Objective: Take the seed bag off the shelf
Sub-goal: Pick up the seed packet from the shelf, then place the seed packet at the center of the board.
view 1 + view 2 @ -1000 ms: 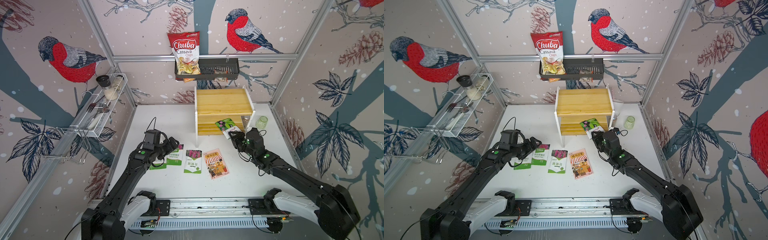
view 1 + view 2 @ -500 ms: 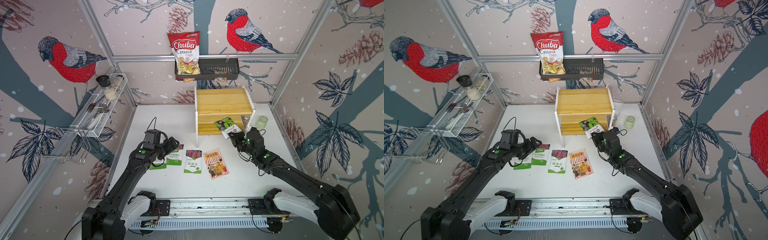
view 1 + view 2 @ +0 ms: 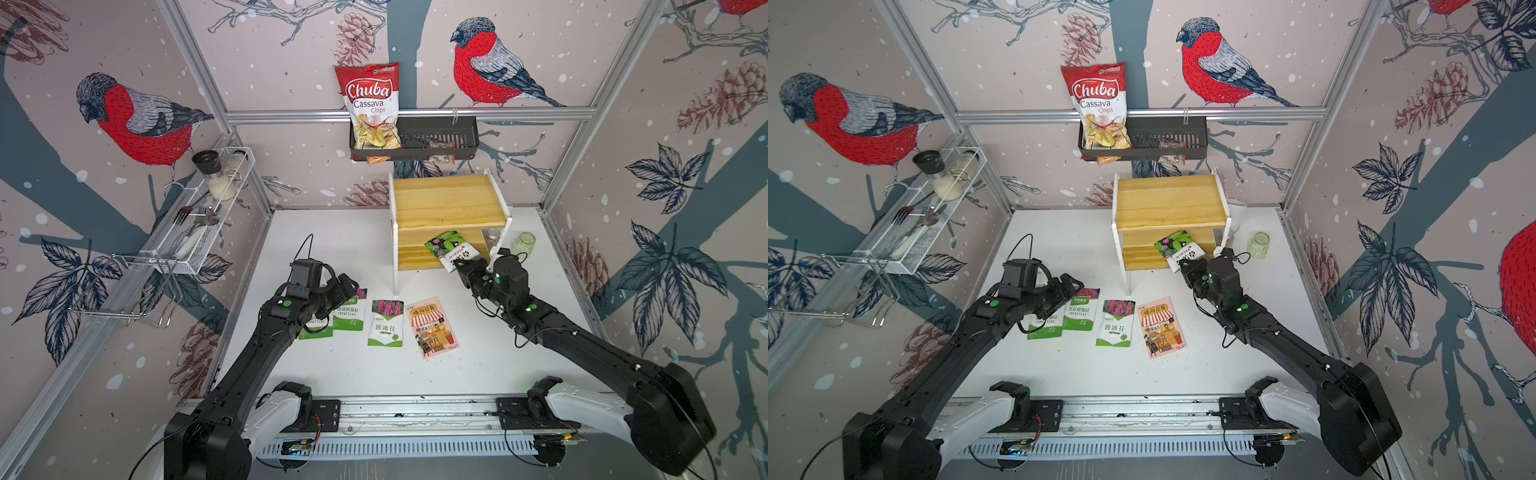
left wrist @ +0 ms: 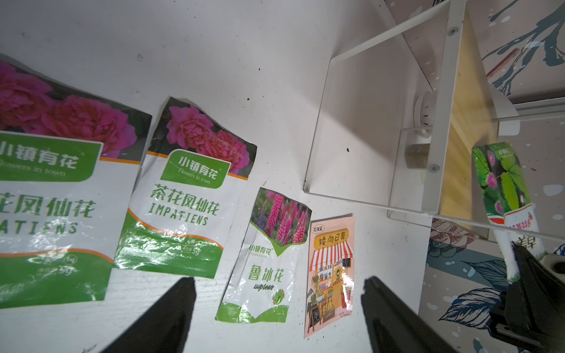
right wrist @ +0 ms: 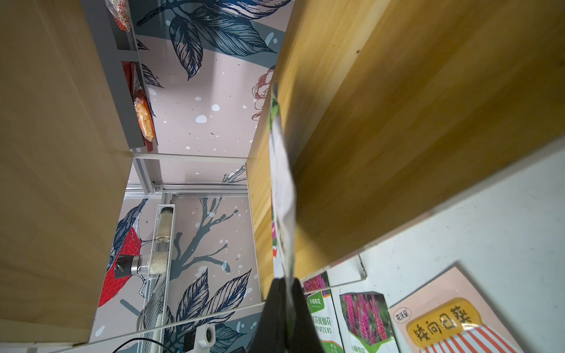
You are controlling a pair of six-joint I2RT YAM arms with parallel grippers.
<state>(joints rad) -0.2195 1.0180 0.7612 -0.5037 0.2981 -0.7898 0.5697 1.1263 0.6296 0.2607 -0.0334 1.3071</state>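
Light, floppy and likely slick, the seed bag (image 3: 446,246) pokes out of the lower tier of the shelf (image 3: 449,199), its white bottom edge the sensible hold, where the right gripper (image 3: 459,264) has its jaws clamped on it; the left gripper (image 3: 350,286) has its jaws apart.

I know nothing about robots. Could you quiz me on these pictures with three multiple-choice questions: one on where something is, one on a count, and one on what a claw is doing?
1. The Chuba cassava chips bag stands in:
A) the white wire rack
B) the black wall basket
C) a glass jar

2. Seed packets lying flat on the white table:
A) two
B) six
C) four

3. The right gripper is:
A) shut on the mimosa seed bag
B) open and empty
C) open around a jar

Answers:
1 B: the bag's lower end sits inside the basket.
2 C: four lie in a row in front of the shelf.
3 A: its fingers pinch the bag's edge.
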